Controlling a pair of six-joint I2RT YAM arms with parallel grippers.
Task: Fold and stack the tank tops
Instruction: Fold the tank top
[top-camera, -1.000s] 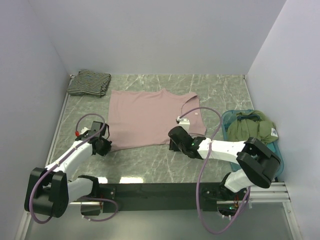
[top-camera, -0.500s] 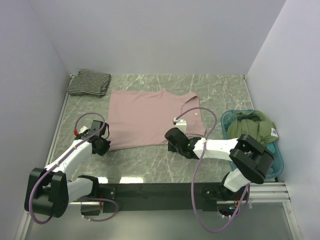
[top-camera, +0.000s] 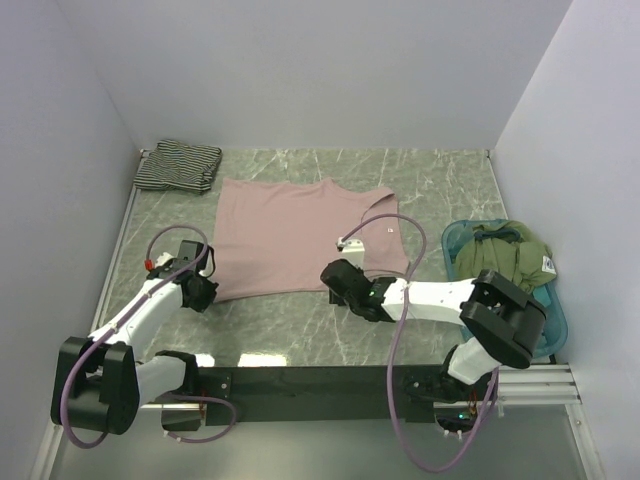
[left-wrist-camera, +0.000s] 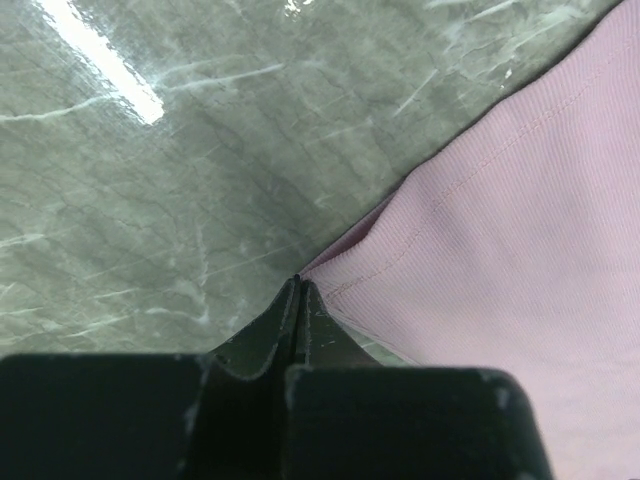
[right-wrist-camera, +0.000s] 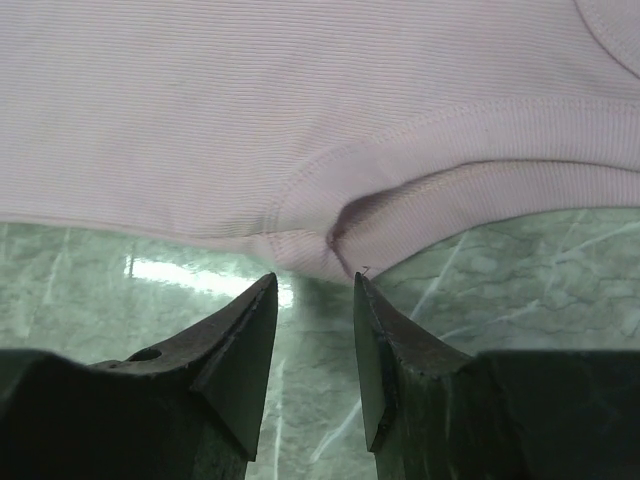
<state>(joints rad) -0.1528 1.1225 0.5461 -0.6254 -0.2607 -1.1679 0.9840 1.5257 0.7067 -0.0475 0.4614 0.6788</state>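
The dusty pink tank top (top-camera: 300, 235) lies spread flat in the middle of the table. The striped tank top (top-camera: 178, 165) lies folded at the back left corner. My left gripper (top-camera: 207, 291) is at the pink top's near left corner. In the left wrist view its jaws (left-wrist-camera: 298, 283) are shut, with that corner of the fabric (left-wrist-camera: 480, 230) drawn up to the tips. My right gripper (top-camera: 336, 277) is low at the top's near edge. In the right wrist view it is open (right-wrist-camera: 312, 280) and empty, just short of a puckered hem (right-wrist-camera: 340, 225).
A teal tray (top-camera: 555, 312) stands at the right edge with an olive green garment (top-camera: 505, 250) heaped in it. Grey walls close in the table on the left, back and right. Purple cables loop above both arms.
My right gripper has slid left along the pink top's near edge, still open. My left gripper has stayed at the corner, barely moving.
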